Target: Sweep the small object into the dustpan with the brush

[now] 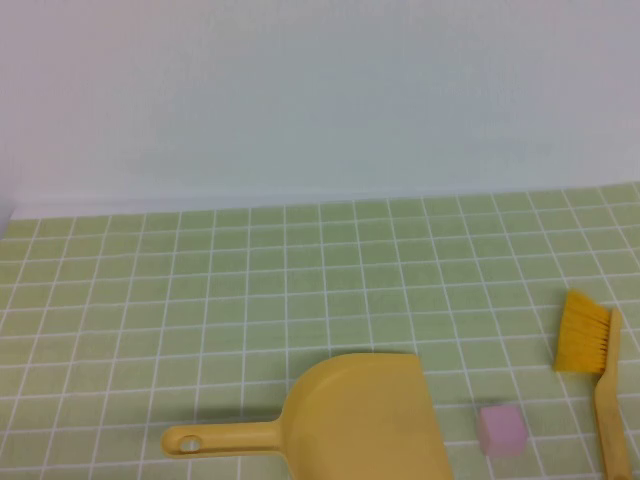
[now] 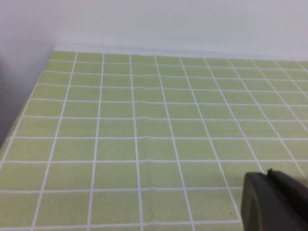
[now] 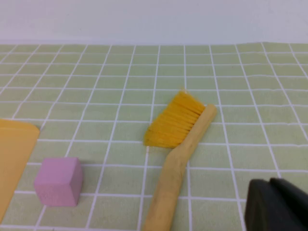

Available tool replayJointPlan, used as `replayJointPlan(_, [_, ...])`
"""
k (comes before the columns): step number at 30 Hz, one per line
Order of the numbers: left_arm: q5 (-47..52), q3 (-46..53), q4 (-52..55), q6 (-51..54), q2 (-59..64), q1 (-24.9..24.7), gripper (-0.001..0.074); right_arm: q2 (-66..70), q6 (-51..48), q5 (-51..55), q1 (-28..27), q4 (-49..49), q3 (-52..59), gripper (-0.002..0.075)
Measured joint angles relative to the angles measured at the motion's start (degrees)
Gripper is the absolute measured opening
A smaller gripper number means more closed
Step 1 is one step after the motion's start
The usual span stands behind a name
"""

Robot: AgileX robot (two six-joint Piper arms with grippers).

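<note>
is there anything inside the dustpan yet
No. The dustpan looks bare where it shows; its near end is cut off. The pink cube sits beside it, the brush further right. Only a dark part of each claw shows in its wrist view.

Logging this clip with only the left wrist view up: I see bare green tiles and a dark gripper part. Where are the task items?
Observer: The dustpan lies at the near edge in the high view, handle toward the robot's left.
Operator: And the object?
Observer: A pink cube sits between the dustpan and the brush, touching neither.
Operator: Is the brush held?
Observer: No. It lies flat on the table; the right gripper shows only at the right wrist view's edge, apart from it. The left gripper is beside none of them.
</note>
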Motion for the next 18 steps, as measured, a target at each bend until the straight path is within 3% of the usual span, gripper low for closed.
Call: replayJointPlan(18, [0.00, 0.00, 0.00, 0.00, 0.00, 0.00, 0.0000, 0.00, 0.00, -0.20, 0.00, -7.29, 0.00, -0.0002])
